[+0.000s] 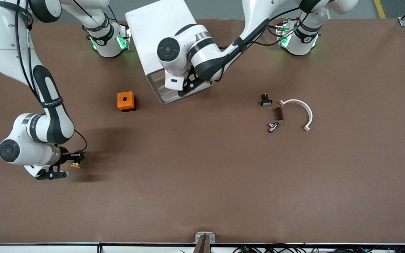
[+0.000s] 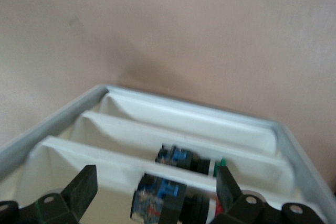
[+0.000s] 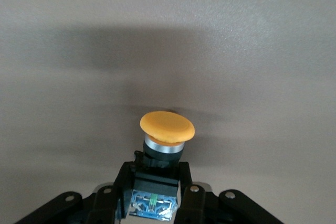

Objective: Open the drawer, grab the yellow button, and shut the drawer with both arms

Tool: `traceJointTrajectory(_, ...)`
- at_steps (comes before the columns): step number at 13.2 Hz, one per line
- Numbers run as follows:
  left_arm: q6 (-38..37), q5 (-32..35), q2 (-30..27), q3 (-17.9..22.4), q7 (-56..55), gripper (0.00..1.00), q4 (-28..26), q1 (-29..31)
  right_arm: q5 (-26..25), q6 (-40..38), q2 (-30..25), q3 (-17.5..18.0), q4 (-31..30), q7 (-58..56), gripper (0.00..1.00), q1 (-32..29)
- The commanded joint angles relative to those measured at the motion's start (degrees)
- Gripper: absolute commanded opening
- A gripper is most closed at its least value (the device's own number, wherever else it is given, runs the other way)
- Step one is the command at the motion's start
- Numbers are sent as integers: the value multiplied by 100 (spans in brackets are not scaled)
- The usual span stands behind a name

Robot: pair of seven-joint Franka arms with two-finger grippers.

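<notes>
Three steps looked done: the drawer (image 1: pixel 174 92) stood shut; the right gripper (image 1: pixel 74 162) clamped the button (image 3: pixel 167 129) over bare table; the left gripper (image 2: pixel 155 187), jaws wide, hung at the drawer; setting down the button remained.

Orange cube (image 1: pixel 126 101); white curved bracket (image 1: pixel 300 111), small parts (image 1: pixel 274 114) beside it

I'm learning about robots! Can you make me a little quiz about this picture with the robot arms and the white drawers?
1. True or false: the right gripper holds the button.
2. What is the left gripper over? A) the shut drawer B) the orange box
3. Fill in: the button's cap is ____.

Key: 1 true; 2 A; 3 yellow-orange.
</notes>
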Motion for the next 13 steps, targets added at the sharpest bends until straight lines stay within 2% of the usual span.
traceJointTrajectory(1, -199, 397, -431, 16, -18, 100, -38, 736, -64, 53, 102, 20, 87, -93, 29, -38)
traceJointTrajectory(2, -199, 661, -554, 16, -18, 100, -38, 921, -64, 45, 102, 20, 96, -93, 44, -29)
traceJointTrajectory(3, -199, 837, -651, 16, -9, 100, -38, 1123, -64, 27, 84, 20, 122, -93, 70, -20)
traceJointTrajectory(4, -208, 987, -730, 16, 104, 100, -38, 1334, -64, 27, 67, 20, 139, -84, 88, -20)
traceJointTrajectory(5, -199, 1154, -757, 16, 392, 100, -38, 1536, -64, 10, 32, 29, 148, -93, 100, -20)
traceJointTrajectory(7, -269, 1322, -933, 16, 1095, 100, -56, 2011, -55, -217, -161, 29, 253, -93, 100, -12)
traceJointTrajectory(12, -409, 1639, -1539, 16, 3265, 100, -73, 3039, 42, -929, -1223, 38, 377, -5, 100, -20)
traceJointTrajectory(13, -645, 1648, -1662, 16, 3765, 100, -73, 3207, 51, -1079, -1478, 38, 368, 30, 100, -3)
